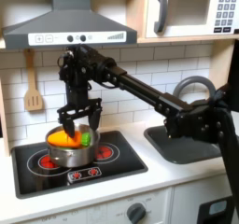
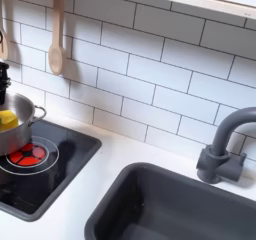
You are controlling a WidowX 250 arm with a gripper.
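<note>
In the first exterior view my gripper (image 1: 78, 127) hangs open just above a silver pot (image 1: 70, 151) on the stove between the two burners. Its two black fingers (image 1: 67, 125) point down and stand spread over the pot's mouth. Inside the pot lie an orange-yellow item (image 1: 59, 136) on the left, right under one fingertip, and a small green item (image 1: 84, 137) on the right. I cannot tell whether that fingertip touches the orange-yellow item. In the second exterior view the pot (image 2: 16, 129) sits at the left edge with something yellow (image 2: 7, 119) in it.
The black cooktop (image 1: 121, 162) has red burner rings (image 2: 25, 156). A wooden spoon (image 2: 57, 32) hangs on the tiled wall. To the right are a dark sink (image 2: 170, 206) and a grey faucet (image 2: 226, 144). A range hood (image 1: 65, 27) and microwave (image 1: 191, 11) sit overhead.
</note>
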